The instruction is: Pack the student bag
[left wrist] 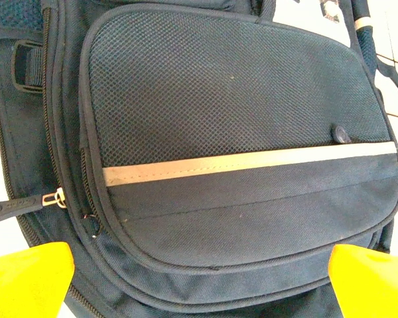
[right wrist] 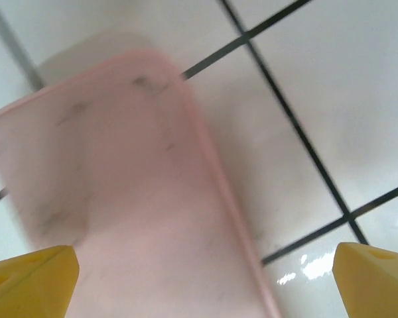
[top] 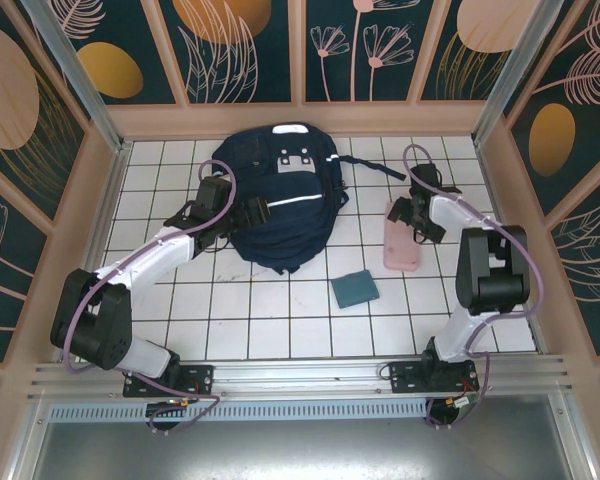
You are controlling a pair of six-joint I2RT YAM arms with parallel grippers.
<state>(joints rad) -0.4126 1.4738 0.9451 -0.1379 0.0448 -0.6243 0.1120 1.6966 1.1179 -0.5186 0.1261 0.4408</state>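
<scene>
R of student bag [top: 280,215]: pink case [top: 400,248], teal pad [top: 354,289].

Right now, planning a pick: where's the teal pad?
In the top view the teal pad lies on the tiles right of centre, just below the gap between the student bag and the pink case.

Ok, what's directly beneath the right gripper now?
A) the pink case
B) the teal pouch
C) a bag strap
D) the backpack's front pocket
A: the right wrist view shows the pink case lying just below the open right gripper.
</scene>
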